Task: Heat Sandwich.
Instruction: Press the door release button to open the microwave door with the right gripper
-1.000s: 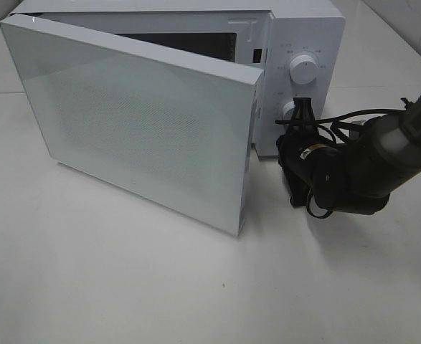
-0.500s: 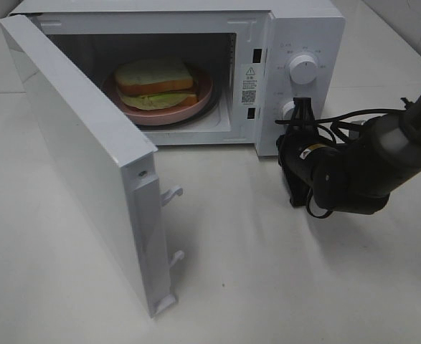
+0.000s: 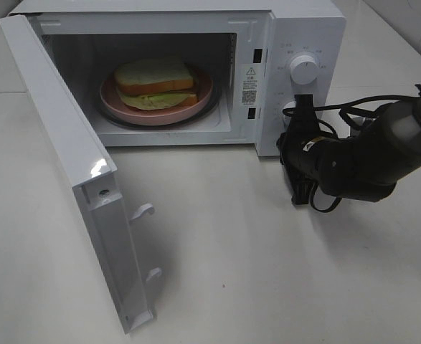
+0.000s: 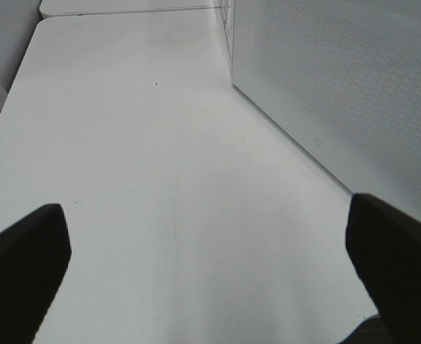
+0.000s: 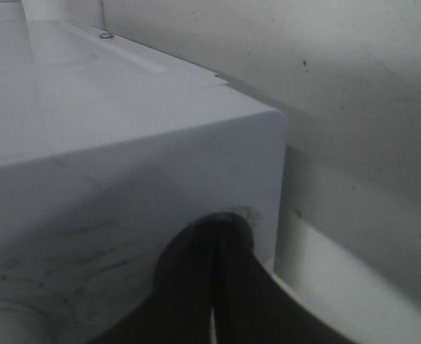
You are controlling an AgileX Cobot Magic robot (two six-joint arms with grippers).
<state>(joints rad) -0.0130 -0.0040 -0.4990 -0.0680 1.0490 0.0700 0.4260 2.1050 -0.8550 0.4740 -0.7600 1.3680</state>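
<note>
Sandwich [image 3: 155, 84], pale soft bread with brown crust and leafy green filling, on round pink plate [image 3: 204, 95] inside boxy white microwave [image 3: 318, 29], smooth door [image 3: 59, 143] wide open; right gripper [image 3: 303, 107] closed at lower dial; left gripper [image 4: 210, 265] spread empty above matte white table [image 4: 124, 143].

Right gripper [image 3: 301, 107], tips pressed together: hard up against the control panel [image 3: 325, 93], no room ahead. Leftward of it the cavity [image 3: 160, 46] mouth is unblocked, but the sandwich [image 3: 156, 80] on its plate [image 3: 204, 93] fills most of the floor inside. Bare table [image 3: 267, 272] lies beneath it. Left gripper [image 4: 209, 269], fingers [image 4: 24, 265] spread wide: bare table ahead; the swung-out door [image 3: 102, 215] stands between it and the cavity.
</note>
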